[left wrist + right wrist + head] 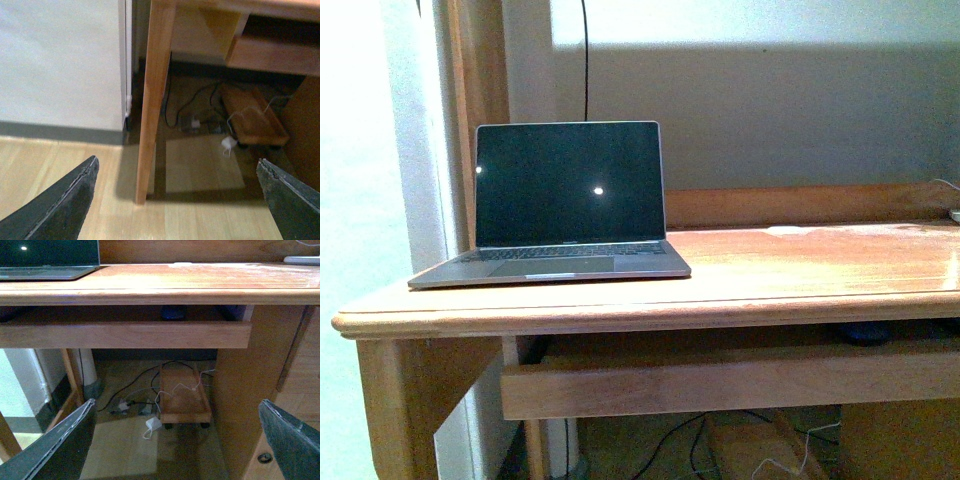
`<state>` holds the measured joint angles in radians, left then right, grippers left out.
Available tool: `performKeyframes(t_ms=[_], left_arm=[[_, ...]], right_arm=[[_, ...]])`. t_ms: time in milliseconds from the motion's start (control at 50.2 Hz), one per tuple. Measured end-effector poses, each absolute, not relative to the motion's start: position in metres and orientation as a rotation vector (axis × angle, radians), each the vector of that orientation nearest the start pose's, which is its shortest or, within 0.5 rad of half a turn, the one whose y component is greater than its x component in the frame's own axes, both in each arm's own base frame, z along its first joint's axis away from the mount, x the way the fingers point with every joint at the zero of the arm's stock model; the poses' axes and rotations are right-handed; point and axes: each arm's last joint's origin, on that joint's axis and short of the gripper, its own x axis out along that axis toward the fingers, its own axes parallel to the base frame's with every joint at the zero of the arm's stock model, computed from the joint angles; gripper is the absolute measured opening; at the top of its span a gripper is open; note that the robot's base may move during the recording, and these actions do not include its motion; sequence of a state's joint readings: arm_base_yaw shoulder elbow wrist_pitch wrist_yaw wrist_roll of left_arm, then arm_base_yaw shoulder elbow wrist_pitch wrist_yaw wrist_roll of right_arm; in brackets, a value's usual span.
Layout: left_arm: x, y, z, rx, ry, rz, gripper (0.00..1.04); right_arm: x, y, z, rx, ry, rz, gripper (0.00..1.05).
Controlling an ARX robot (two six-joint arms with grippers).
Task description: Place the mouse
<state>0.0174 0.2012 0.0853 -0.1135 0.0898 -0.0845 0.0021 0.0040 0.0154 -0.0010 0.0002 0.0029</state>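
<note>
Dark, domed mouse (173,314) lies under the desk (200,282) (left gripper (176,160), right gripper (177,401) both spread).

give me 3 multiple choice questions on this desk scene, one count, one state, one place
1. The desk holds: A) one laptop B) two C) three
2. The laptop's lid: A) shut B) open, screen dark C) open, screen lit
3. The mouse lies: A) on the laptop B) on the shelf under the desk's top C) on the desk, right of the laptop
Answers: 1 A, only one shows. 2 B, the screen stands upright, black. 3 B, a dark dome sits in the gap below the top.
</note>
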Motion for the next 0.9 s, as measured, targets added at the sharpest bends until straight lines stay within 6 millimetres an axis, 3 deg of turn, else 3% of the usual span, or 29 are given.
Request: performKeyframes(t_ms=[120, 299, 558, 718, 897], left_arm=[[0.128, -0.003, 0.162, -0.026, 0.293, -0.04, 0.97], [0.173, -0.011, 0.153, 0.333, 0.25, -0.052, 0.97], [0.259, -0.043, 0.137, 0.934, -0.012, -0.249, 0.97], [0.298, -0.06, 0.119, 1.175, -0.108, -0.39, 0.97], [0.336, -0.069, 0.116, 1.307, -0.221, -0.437, 0.97]], right_arm=[[0.097, 0.0, 0.168, 0.003, -0.01, 0.002, 0.97], [0.097, 0.0, 0.168, 0.003, -0.01, 0.002, 0.97], [0.097, 0.0, 0.168, 0.003, -0.01, 0.002, 0.97], [0.097, 0.0, 0.168, 0.003, -0.01, 0.002, 0.97], [0.097, 0.0, 0.168, 0.003, -0.01, 0.002, 0.97]])
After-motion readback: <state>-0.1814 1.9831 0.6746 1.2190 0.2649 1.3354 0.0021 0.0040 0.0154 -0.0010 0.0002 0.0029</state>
